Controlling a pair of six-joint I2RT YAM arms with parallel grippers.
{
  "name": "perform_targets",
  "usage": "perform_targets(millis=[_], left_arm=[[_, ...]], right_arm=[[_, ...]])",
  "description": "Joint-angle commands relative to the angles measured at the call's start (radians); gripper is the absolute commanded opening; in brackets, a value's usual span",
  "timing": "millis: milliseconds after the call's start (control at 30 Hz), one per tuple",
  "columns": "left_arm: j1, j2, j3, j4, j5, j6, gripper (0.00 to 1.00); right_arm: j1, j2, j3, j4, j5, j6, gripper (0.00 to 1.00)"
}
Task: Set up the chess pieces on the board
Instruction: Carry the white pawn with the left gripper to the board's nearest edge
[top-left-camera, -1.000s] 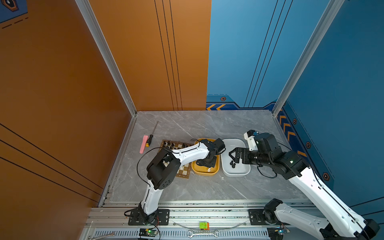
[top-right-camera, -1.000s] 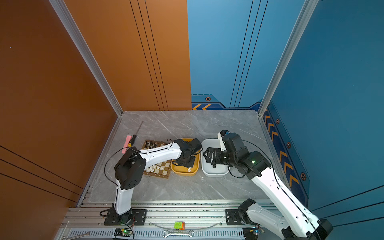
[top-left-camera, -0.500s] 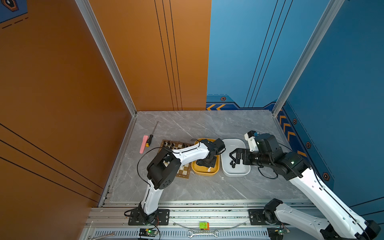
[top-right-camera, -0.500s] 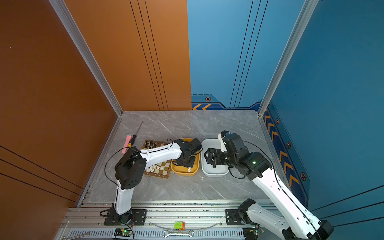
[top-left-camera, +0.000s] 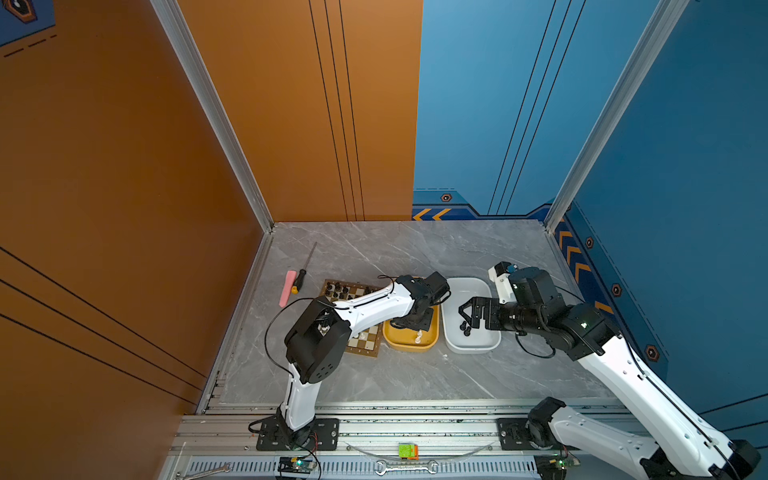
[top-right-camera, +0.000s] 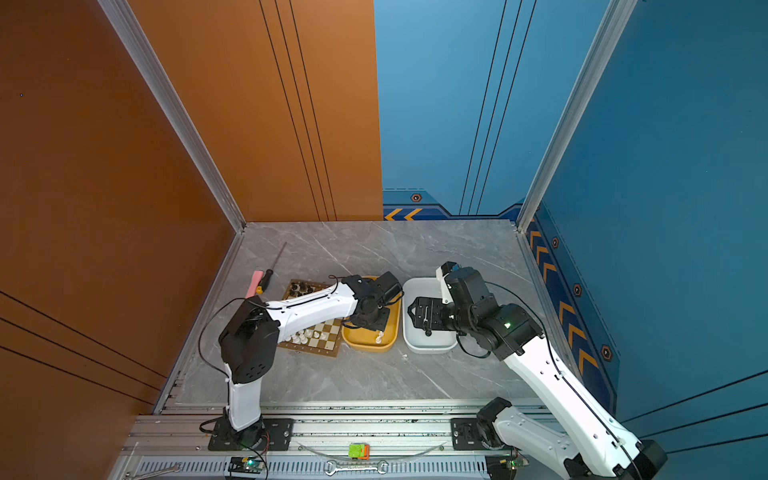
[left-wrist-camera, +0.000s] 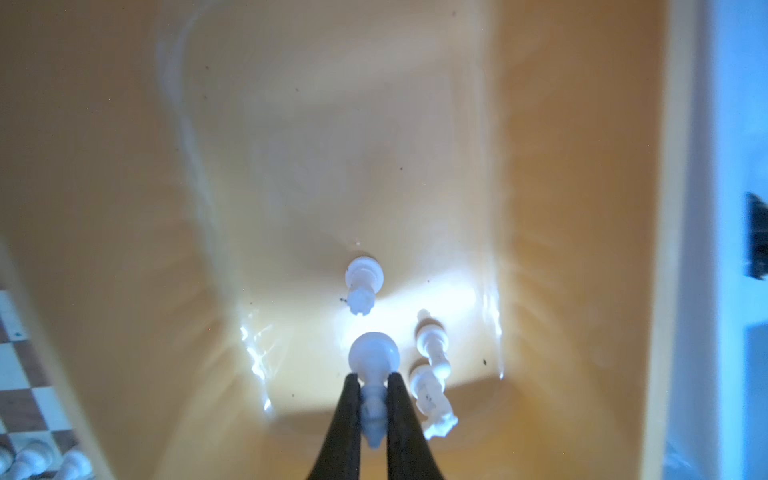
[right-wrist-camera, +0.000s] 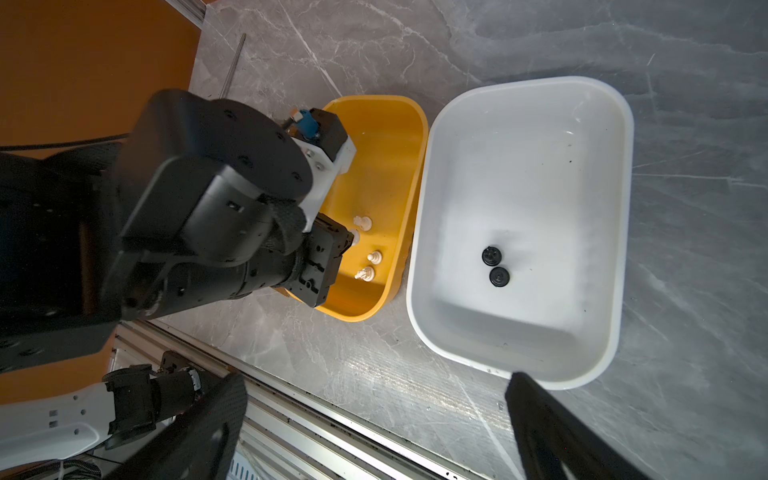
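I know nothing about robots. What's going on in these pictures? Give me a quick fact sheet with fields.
left gripper: shut on a white piece, down in the yellow tub
loose in yellow tub: three more white pieces
right gripper: open, empty, above the white tub
in white tub: two black pieces
board: pieces already stand along two opposite edges
nearby: screwdriver

Marble tabletop (top-left-camera: 395, 249) — board (top-left-camera: 369, 344), yellow tub (top-left-camera: 409, 347), white tub (top-left-camera: 471, 348), screwdriver (top-left-camera: 301, 277).
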Motion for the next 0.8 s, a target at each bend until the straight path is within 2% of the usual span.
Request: perform_targets(millis=[0,167,467,767], left_arm=[[0.013,-0.065,0.014,-0.069,-0.037,-0.01,0.06],[0.021,-0.171,-0.062,-0.097,-0.071,-0.038,0.06],[0.064,-0.416,-0.326,-0.107,-0.116,-0.128,0.08],[0.088,-0.539,-0.523,-0.106,-0.138,-0.196,0.09]], right_arm=[[0.0,0.009,-0.004,0.002,-0.011,-0.025,1.0],[0.007,0.026,0.002,0.014,-0.021,-0.025,1.0],[0.057,0.092,0.026,0.052,-0.029,-0.026,1.0],[0.116,0.161,0.065,0.071,-0.021,-0.03,1.0]])
